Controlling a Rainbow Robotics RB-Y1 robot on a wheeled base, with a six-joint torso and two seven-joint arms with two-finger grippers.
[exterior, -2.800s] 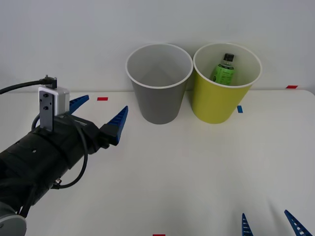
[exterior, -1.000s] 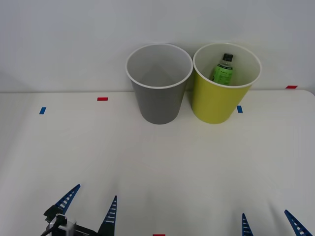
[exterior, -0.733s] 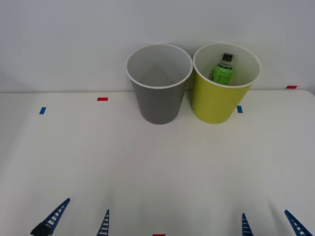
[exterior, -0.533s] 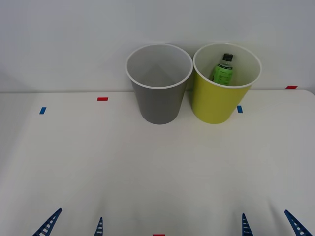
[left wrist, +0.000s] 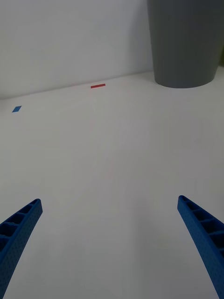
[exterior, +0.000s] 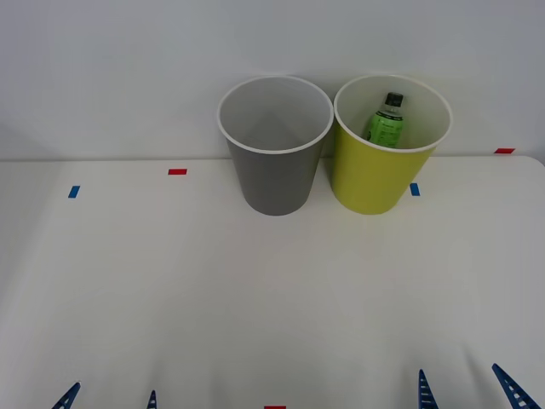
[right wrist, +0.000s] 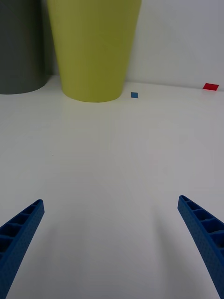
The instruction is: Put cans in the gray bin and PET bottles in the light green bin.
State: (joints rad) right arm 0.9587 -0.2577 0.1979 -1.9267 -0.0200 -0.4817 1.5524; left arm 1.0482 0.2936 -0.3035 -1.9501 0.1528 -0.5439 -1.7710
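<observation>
PET bottle point(exterior: 387, 119) sits upright inside the light green bin point(exterior: 375, 179): green label, black cap, leaning toward the back wall. Front view: my left gripper point(exterior: 109, 398) has pulled back to the near edge since a few seconds ago, jaws wide and empty; right gripper point(exterior: 468, 388) parked likewise, wide. Gray bin point(exterior: 274, 175) empty, no cans on the worktop point(exterior: 272, 290), so sorting looks done. Right wrist: lime bin wall ahead. Left wrist: gray bin ahead.
</observation>
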